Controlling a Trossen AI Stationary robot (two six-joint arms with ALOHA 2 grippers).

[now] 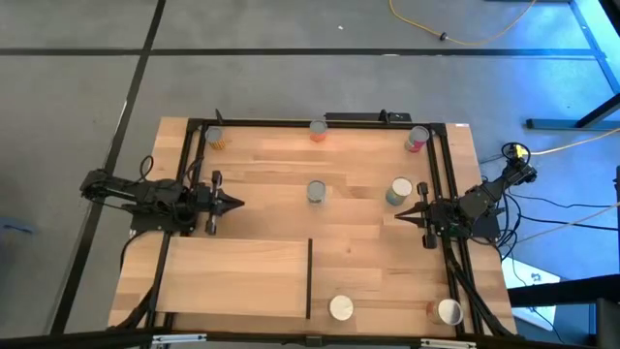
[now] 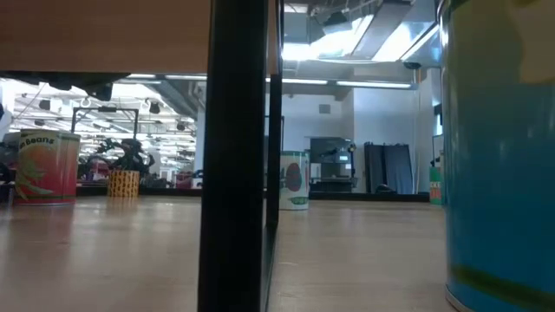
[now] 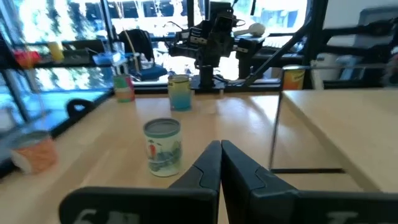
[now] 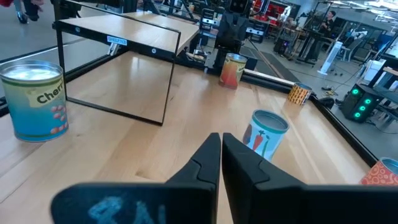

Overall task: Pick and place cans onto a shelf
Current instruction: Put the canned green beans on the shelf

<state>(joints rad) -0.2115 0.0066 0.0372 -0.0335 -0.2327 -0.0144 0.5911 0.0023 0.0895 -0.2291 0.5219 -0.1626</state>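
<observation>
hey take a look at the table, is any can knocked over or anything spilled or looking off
Nothing stands out. The cans in view, such as the one mid-table and the one near the right gripper, stand upright, with no spill visible. The shelf sits square and holds no can on top. Both grippers, left and right, are shut and empty.

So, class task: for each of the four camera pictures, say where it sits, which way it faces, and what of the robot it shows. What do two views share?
High: overhead, straight down; both arms, left gripper, right gripper, shelf.
Low: table height, looking level past a black post; part of the left arm visible.
Left wrist: past its shut fingers toward the centre can.
Right wrist: past its fingers toward the shelf.
Shared: both wrist views show the centre can.
</observation>
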